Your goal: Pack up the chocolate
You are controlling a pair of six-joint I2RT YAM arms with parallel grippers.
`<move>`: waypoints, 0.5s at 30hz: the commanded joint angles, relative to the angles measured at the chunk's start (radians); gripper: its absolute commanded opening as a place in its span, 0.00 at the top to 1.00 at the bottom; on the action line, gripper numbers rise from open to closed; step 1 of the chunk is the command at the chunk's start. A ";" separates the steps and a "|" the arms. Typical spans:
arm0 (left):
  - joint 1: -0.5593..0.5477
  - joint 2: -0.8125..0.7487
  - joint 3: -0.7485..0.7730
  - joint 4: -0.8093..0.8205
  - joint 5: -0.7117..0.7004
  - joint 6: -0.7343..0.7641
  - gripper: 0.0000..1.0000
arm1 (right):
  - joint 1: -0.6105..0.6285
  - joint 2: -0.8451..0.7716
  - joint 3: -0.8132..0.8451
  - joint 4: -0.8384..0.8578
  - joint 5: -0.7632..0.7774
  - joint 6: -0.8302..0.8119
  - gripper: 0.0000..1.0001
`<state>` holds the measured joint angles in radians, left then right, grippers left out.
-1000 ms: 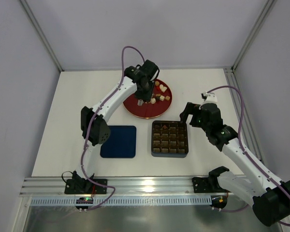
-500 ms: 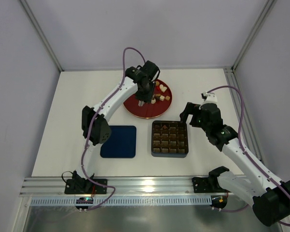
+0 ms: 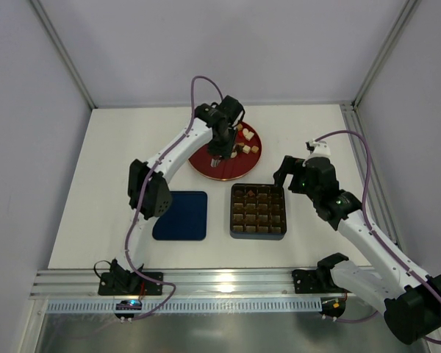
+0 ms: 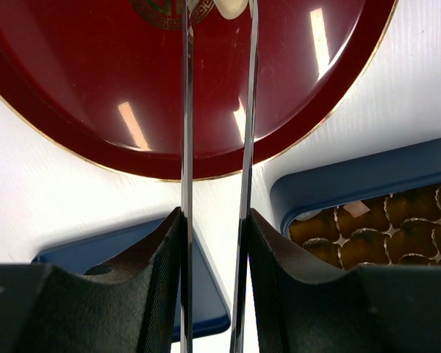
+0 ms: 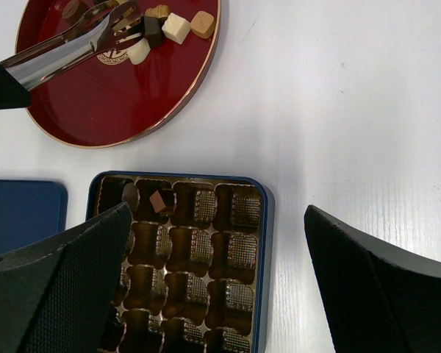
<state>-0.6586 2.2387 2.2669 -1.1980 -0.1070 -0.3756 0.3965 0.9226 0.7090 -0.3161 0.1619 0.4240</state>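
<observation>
White tabletop (image 3: 117,147). Navy lid (image 3: 180,215) at 9 o'clock of compartment tray (image 5: 261,243). Left gripper (image 4: 214,220) clamped on metal tongs (image 5: 66,45), tips over red plate (image 5: 110,103). Chocolate (image 5: 178,27) mostly at plate's 1 o'clock; two pieces (image 5: 159,200) in tray's 11 o'clock corner. Right gripper (image 3: 283,175) spread wide, at tray's 2 o'clock.

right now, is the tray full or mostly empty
Mostly empty: the tray holds just two chocolates in the right wrist view; other visible cells are bare.

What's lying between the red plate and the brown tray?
Nothing. The right wrist view shows only a bare strip of white table between the plate and the tray. The two do not touch.
</observation>
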 commanded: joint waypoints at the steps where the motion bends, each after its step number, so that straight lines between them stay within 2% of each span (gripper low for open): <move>1: 0.004 -0.005 0.002 0.028 0.012 0.021 0.62 | 0.001 -0.016 0.014 0.018 0.011 -0.010 0.00; 15: -0.010 -0.028 -0.023 0.020 0.007 0.024 0.62 | 0.001 -0.016 0.009 0.026 0.005 -0.004 0.00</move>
<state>-0.6647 2.2417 2.2429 -1.1938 -0.1040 -0.3725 0.3965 0.9226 0.7090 -0.3157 0.1619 0.4240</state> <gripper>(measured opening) 0.383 0.996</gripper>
